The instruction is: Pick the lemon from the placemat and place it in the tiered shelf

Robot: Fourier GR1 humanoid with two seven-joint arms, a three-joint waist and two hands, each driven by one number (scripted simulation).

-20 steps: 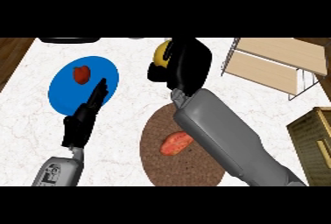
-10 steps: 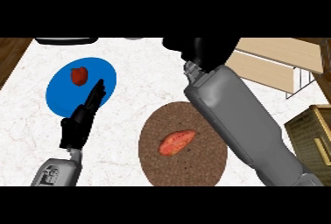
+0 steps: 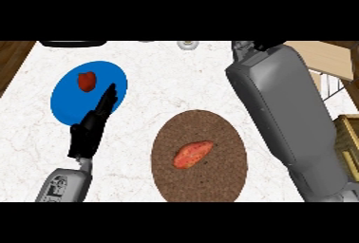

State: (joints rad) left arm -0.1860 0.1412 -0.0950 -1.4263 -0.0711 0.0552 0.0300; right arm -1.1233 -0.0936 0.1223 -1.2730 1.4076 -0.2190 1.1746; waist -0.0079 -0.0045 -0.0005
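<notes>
White marble counter, seen steeply from above, with a brown oval placemat (image 3: 200, 156) and a blue plate (image 3: 70, 102).

An orange-red vegetable (image 3: 193, 154) lies on the placemat; a small red item (image 3: 86, 81) sits on the plate. The left hand (image 3: 91, 130) rests at the plate's edge, fingers straight and together. The right forearm (image 3: 284, 109) stretches to the top edge toward the wooden tiered shelf (image 3: 326, 59); its hand is mostly out of view, so its fingers cannot be told. No lemon shows anywhere; whether that hand holds it cannot be told.
</notes>
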